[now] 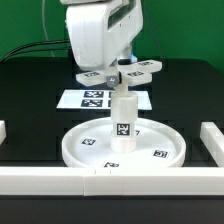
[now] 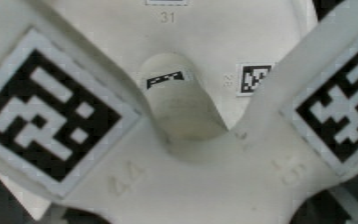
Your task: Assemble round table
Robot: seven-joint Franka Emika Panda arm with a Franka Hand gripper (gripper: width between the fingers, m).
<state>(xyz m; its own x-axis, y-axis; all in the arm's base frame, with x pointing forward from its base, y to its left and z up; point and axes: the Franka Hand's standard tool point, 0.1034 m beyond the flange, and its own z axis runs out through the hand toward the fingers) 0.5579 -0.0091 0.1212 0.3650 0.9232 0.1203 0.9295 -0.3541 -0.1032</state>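
The round disc [image 1: 122, 146] lies flat near the table's front, and the cylinder leg [image 1: 122, 112] stands upright in its central hub. My gripper [image 1: 118, 68] is shut on the cross-shaped foot [image 1: 130, 71] and holds it level just above the leg's top. In the wrist view the foot [image 2: 87, 110] fills the picture, with two tagged arms spread apart. The leg [image 2: 186, 108] shows between them with the disc [image 2: 176, 30] behind it. My fingertips are hidden behind the foot there.
The marker board [image 1: 95, 99] lies behind the disc. White border blocks run along the front [image 1: 100, 181], on the exterior view's right [image 1: 212, 141] and at its left edge [image 1: 3, 130]. The arm's white body [image 1: 100, 30] hangs above.
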